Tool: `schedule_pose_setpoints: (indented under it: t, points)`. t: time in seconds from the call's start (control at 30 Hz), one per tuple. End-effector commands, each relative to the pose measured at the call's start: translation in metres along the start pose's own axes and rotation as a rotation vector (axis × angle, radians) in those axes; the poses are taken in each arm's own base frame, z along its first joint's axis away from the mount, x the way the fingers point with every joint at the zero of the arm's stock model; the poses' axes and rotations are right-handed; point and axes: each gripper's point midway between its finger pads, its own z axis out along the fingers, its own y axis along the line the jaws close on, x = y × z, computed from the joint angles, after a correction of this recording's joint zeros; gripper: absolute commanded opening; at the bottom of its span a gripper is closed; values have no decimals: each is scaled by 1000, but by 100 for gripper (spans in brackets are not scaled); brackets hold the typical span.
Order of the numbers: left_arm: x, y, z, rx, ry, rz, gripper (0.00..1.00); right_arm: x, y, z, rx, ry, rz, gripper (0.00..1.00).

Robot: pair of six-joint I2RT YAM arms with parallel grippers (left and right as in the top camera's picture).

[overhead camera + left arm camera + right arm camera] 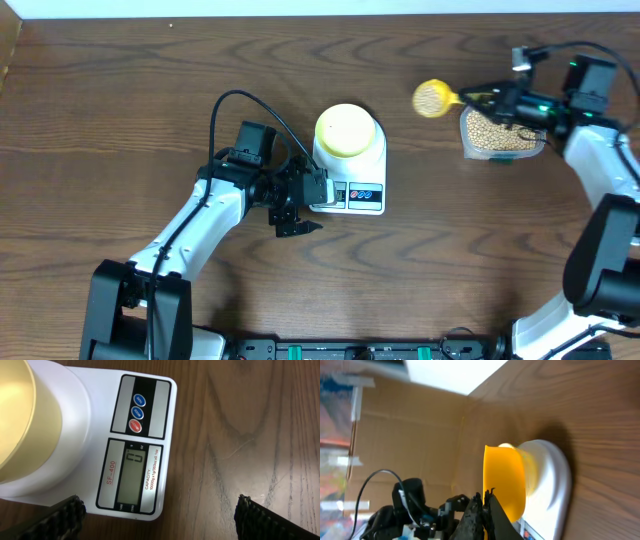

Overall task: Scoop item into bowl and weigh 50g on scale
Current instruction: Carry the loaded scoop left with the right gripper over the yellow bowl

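The white scale [362, 196] stands mid-table with the pale yellow-green bowl [347, 130] on its platform; no beans show in the bowl. In the left wrist view the scale [95, 425] reads 0 and the bowl [22, 420] is at the left. My left gripper [296, 214] is open and empty beside the scale's front left corner, its fingers [160, 521] spread wide. My right gripper [492, 102] is shut on the handle of a yellow scoop [433, 98] full of tan beans, held between the bowl and the clear tub. The scoop [506, 480] is held by my right fingers [485, 510].
A clear plastic tub [500, 135] of tan beans sits at the right, under my right gripper. The left arm's cable [235, 100] loops over the table left of the scale. The table's far edge meets a white wall at the top.
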Motion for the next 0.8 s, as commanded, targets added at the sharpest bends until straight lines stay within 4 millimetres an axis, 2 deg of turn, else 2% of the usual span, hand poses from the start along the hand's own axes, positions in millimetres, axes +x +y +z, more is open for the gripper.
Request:
schedule_pose_setpoints:
  t: [0.0, 0.23, 0.4, 0.53, 0.77]
  points:
    - [1, -5, 3, 17, -8, -18, 98, 16, 19, 29, -58, 79, 25, 1]
    - [1, -5, 3, 17, -8, -18, 98, 43, 49, 74, -119, 181, -68, 1]
    - [1, -5, 3, 17, -8, -18, 98, 56, 58, 95, -124, 212, -117, 1]
    - [1, -5, 3, 17, -8, -18, 98, 64, 62, 105, -124, 226, -162, 1]
    - [1, -5, 3, 17, -8, -18, 98, 71, 61, 112, -126, 233, -273, 1]
